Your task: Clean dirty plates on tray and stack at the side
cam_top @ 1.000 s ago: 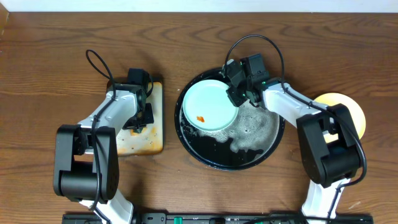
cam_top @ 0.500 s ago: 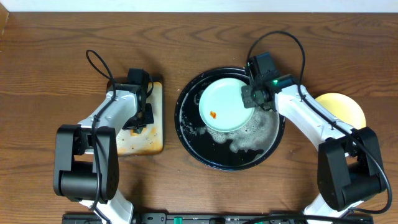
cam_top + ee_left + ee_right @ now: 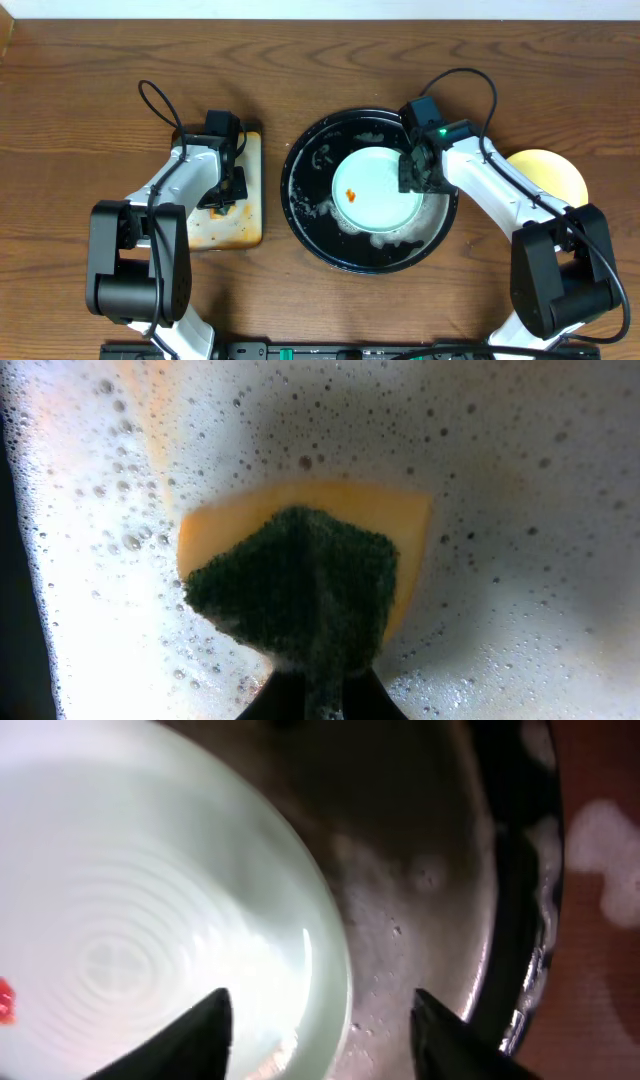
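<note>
Okay, so the big round black tray [image 3: 312,225] sits mid-bench with one pale mint plate [image 3: 385,200] lying flat in it. There's a little orange smear [image 3: 350,193] left of the plate's centre. The plate sits near the tray's middle, with a clear gap between its right edge and the raised rim. A fat crescent of wet black floor shows on the left and along the front, with flecks of suds [image 3: 300,203] by the left wall.

The right pincer [image 3: 418,172] is down at the plate's right edge with its jaws apart. From the wrist camera it straddles the rim, one finger over the plate [image 3: 150,920] and the other over the tray floor, gripping nothing.

Over on the left is a smaller rectangular metal pan [image 3: 245,225], stained orange and full of foam [image 3: 500,510]. The left pincer [image 3: 228,180] is clenched on a yellow sponge [image 3: 300,570], green scrubby side facing the camera, right down in the froth.

A pale yellow plate [image 3: 565,175] lies on the bench [image 3: 80,100] just right of the tray, partly under the right arm. The tray and pan are near each other, with only a narrow strip of wood between them. The roomiest wood is along the back and far left.
</note>
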You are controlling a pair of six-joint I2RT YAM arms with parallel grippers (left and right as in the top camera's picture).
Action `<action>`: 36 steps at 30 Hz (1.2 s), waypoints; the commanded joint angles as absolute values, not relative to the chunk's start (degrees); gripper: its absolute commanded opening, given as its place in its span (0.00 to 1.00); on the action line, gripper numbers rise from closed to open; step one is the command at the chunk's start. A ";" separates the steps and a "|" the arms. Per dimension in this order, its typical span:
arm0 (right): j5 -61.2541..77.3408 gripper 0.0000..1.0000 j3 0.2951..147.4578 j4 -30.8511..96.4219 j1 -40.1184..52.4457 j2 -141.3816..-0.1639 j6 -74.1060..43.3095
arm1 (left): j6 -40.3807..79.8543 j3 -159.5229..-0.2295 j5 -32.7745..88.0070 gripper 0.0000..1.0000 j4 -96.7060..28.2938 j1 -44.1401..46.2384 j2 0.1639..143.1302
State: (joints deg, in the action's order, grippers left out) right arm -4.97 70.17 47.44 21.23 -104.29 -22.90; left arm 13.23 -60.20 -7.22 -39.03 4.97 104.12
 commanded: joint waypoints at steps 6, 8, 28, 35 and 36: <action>-4.36 0.31 70.17 42.89 20.93 -103.66 -7.60 | 12.49 -59.94 -5.52 0.08 -40.93 4.78 105.54; -4.05 0.32 70.17 42.57 20.75 -103.81 -5.04 | 12.49 -59.94 -5.52 0.08 -41.01 4.78 105.54; 8.43 0.26 70.13 46.78 18.74 -100.53 -1.98 | 6.66 -56.16 3.36 0.08 -32.99 4.67 104.42; 8.43 0.30 70.13 47.20 18.72 -93.17 -1.61 | -0.43 -61.04 15.22 0.08 -38.76 3.33 96.47; 8.43 0.31 70.13 47.20 18.72 -92.09 -1.61 | -0.43 -61.06 15.22 0.08 -38.83 3.09 95.04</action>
